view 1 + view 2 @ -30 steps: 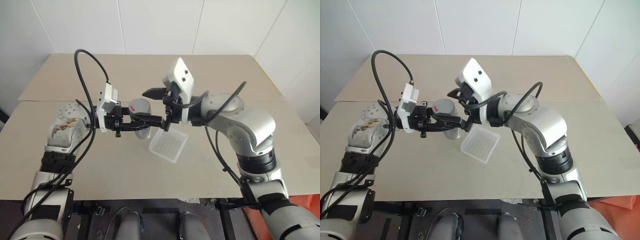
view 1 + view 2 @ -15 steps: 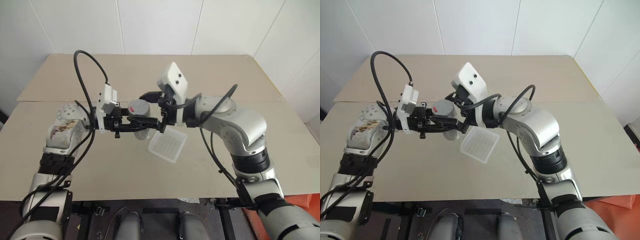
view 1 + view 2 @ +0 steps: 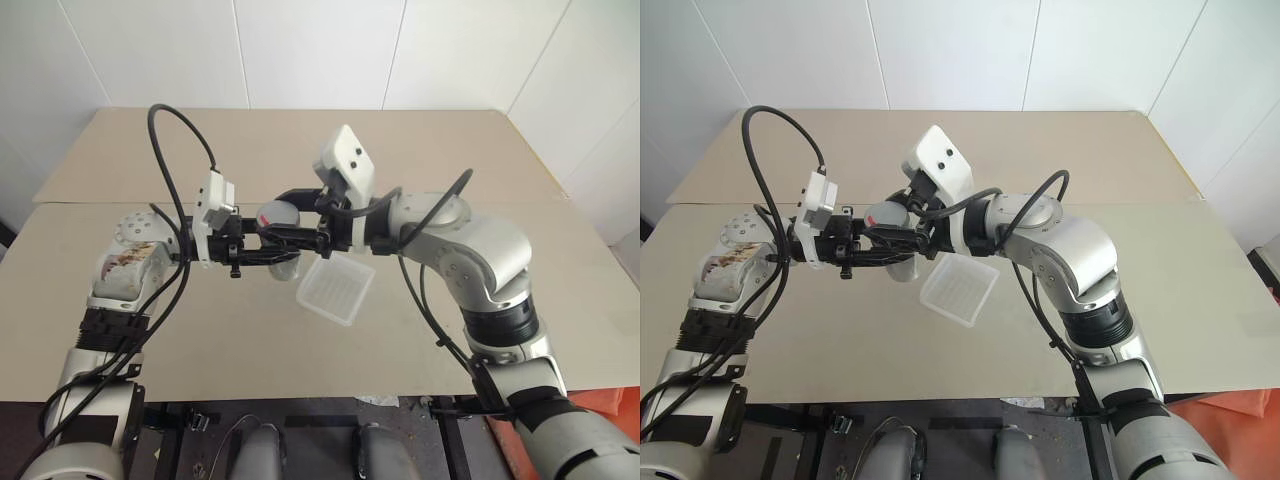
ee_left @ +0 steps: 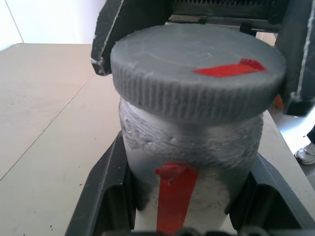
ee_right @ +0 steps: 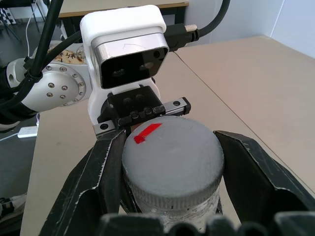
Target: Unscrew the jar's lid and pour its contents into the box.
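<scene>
Above the tabletop, at the box's 10 o'clock: left end effector clamped on the jar, right end effector clamped on the lid. Your risk: jar slips while twisting, so contents miss the box.

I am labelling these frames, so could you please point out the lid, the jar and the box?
lid (image 4: 197, 81), left wrist view, its flat top.
jar (image 4: 192, 162), left wrist view, its side wall.
box (image 3: 335, 290), left eye view, its ribbed bottom.
</scene>
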{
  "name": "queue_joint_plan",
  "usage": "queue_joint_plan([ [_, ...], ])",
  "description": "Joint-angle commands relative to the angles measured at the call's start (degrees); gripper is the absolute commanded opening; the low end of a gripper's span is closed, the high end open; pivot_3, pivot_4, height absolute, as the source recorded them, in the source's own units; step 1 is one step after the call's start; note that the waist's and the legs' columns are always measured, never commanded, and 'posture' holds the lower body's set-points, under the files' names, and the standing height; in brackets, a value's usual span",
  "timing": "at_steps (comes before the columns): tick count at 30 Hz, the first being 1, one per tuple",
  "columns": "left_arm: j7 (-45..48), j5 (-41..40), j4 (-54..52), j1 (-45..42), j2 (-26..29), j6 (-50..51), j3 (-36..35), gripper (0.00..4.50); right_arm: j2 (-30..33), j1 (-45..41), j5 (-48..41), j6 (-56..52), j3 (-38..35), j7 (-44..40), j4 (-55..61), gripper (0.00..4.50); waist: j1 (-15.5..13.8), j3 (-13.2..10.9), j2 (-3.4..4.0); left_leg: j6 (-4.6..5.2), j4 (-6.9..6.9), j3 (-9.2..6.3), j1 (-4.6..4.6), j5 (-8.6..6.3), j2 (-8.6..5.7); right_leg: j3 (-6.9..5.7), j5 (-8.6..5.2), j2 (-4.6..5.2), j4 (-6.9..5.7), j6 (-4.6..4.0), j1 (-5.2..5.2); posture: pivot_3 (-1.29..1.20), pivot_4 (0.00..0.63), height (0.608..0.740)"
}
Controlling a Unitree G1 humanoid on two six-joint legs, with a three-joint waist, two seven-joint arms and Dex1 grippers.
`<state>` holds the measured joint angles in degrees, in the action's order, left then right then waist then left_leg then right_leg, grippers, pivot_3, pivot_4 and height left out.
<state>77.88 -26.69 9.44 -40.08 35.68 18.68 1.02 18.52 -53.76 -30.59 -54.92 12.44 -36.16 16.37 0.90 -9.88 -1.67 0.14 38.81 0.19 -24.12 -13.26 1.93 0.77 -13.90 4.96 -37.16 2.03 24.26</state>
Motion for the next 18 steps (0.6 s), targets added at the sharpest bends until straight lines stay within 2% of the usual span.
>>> queue_joint_plan([
  [1, 0.31, -0.4, -2.41, 0.22, 0.37, -0.47, -0.27, 1.93, -0.31, -2.44, -0.75, 0.46, -3.43, 0.63, 0.39, 2.76, 0.0, 0.0, 0.0, 0.0, 0.0, 0.0, 0.0, 0.0, 0.0, 0.0, 0.0, 0.0, 0.0, 0.0, 0.0, 0.0, 0.15, 0.74],
  [5, 1.47, 0.92, -2.34, 1.58, 0.97, -2.06, 0.92, 1.93, 1.27, -4.51, -4.81, -1.55, -8.93, -0.25, -2.05, 2.76, 0.0, 0.0, 0.0, 0.0, 0.0, 0.0, 0.0, 0.0, 0.0, 0.0, 0.0, 0.0, 0.0, 0.0, 0.0, 0.0, 0.15, 0.74],
  [8, 2.32, 2.06, -1.49, 1.61, 1.36, -3.64, 1.64, 1.93, 4.0, -5.06, -11.24, -6.14, -14.61, -2.28, -3.21, 2.76, -0.27, 0.0, 0.01, 0.0, -0.02, 0.0, -0.01, 0.0, 0.0, 0.0, 0.0, 0.01, 0.0, 0.0, -0.01, 0.0, 0.15, 0.74],
  [11, 2.63, 2.36, -0.64, 1.16, 1.07, -4.25, 1.66, 1.93, 7.09, -3.34, -13.97, -8.19, -17.68, -2.85, -1.74, 2.76, -0.4, 0.0, 0.0, 0.0, -0.01, -0.01, -0.03, 0.0, 0.0, -0.05, 0.0, 0.02, 0.02, 0.0, -0.04, 0.0, 0.15, 0.74],
  [14, 1.31, 2.58, 0.71, 0.07, 0.07, -4.9, 1.18, 1.93, 10.23, 1.69, -11.7, -6.51, -19.92, 0.44, 1.03, 2.76, -0.21, 0.0, 0.0, 0.0, -0.02, -0.01, -0.02, 0.0, 0.01, -0.04, 0.0, 0.02, 0.04, 0.0, -0.04, 0.0, 0.15, 0.74],
  [16, -0.05, 2.79, 1.32, -0.59, -0.72, -5.12, 0.94, 1.93, 13.45, 7.47, -7.43, -2.81, -20.03, 2.36, 4.05, 2.76, -0.52, 0.0, 0.0, 0.0, -0.01, -0.01, -0.03, 0.0, -0.01, -0.03, 0.0, 0.03, 0.04, 0.0, -0.04, 0.0, 0.15, 0.74],
  [18, -2.03, 2.74, 1.34, -1.11, -2.22, -5.39, 0.61, 1.93, 17.6, 16.84, -0.11, 2.7, -18.21, 4.59, 7.66, 2.76, -0.78, 0.0, 0.0, 0.0, 0.0, 0.01, -0.05, 0.0, -0.04, -0.02, 0.0, 0.06, 0.05, 0.0, -0.03, 0.0, 0.15, 0.74],
])
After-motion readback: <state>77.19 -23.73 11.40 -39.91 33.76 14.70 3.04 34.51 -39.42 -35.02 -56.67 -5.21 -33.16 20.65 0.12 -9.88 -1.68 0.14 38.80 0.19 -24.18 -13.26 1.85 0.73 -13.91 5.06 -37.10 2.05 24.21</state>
